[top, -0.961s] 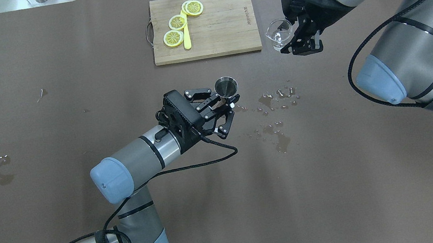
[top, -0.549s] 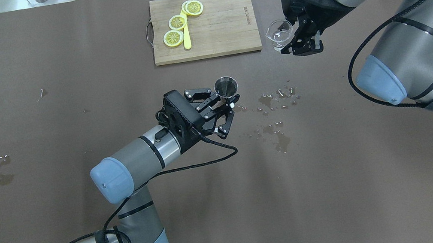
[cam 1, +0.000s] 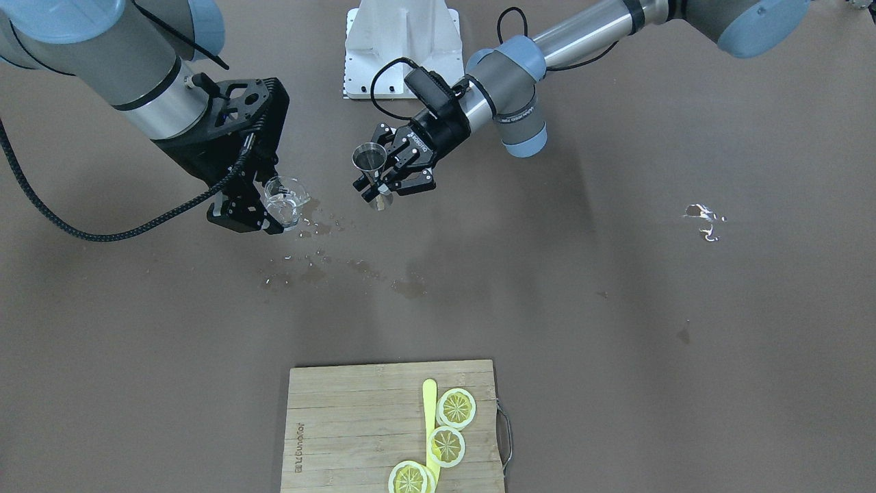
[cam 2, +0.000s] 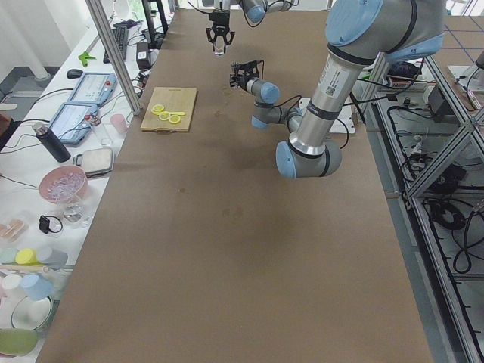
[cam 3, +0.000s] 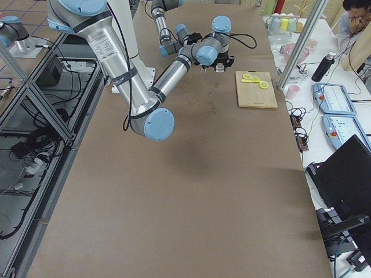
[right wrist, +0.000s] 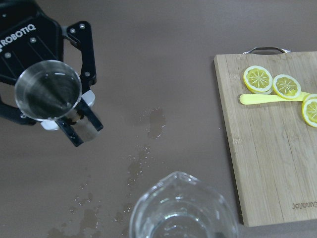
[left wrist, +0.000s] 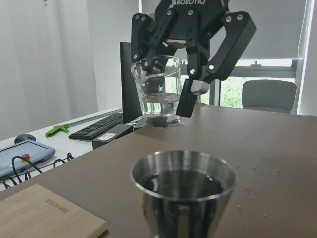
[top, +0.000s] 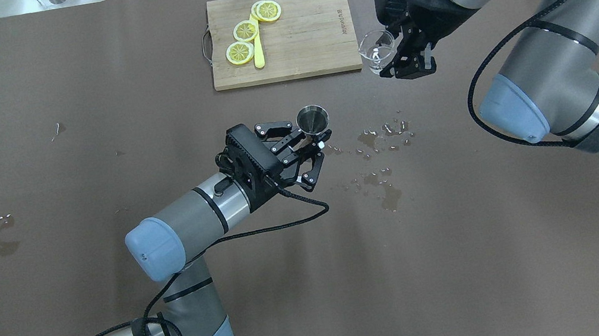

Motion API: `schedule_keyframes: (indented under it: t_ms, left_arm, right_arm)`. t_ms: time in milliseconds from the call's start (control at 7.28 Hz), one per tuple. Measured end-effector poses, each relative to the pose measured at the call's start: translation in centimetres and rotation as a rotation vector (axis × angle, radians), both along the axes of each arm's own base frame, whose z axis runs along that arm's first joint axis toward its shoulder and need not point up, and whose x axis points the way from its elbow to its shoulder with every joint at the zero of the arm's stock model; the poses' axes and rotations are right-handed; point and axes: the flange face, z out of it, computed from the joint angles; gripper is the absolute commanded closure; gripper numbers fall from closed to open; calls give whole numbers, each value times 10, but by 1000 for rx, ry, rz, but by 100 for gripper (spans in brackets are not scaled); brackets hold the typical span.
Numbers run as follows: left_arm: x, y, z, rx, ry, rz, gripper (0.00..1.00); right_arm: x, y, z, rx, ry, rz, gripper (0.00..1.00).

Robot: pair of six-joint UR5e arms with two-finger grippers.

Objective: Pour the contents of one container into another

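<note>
Two vessels are held upright, apart: glass point(top: 376, 49) in the right gripper point(top: 398, 60), cup point(top: 313, 118) in the left gripper point(top: 312, 143); pouring seemingly unstarted.

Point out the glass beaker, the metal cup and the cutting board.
glass beaker point(top: 375, 51), overhead view, inside its rim
metal cup point(top: 312, 118), overhead view, its open mouth
cutting board point(top: 308, 34), overhead view, bare wood

Cup point(left wrist: 183, 191): smooth, polished metal with a bright rim. Glass point(left wrist: 157, 91): clear and glossy. Table point(top: 76, 239): a matt brown, paper-like cover, with shiny wet spots point(top: 382, 137). Board point(top: 308, 34): pale, grained wood with a dull finish. Lemon slices point(top: 246, 30): glossy yellow, plastic-looking.
</note>
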Motion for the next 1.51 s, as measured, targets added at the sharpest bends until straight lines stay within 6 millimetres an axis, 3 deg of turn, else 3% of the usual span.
schedule_keyframes:
  t_ms: [824, 1510]
  left_arm:
    - [0, 0, 0, -2, -3, -2, 100]
    - [1, -1, 0, -2, -6, -3, 100]
  right_arm:
    - [-7, 12, -32, 124, 77, -142, 100]
    - [-20, 28, -50, 91, 158, -184, 100]
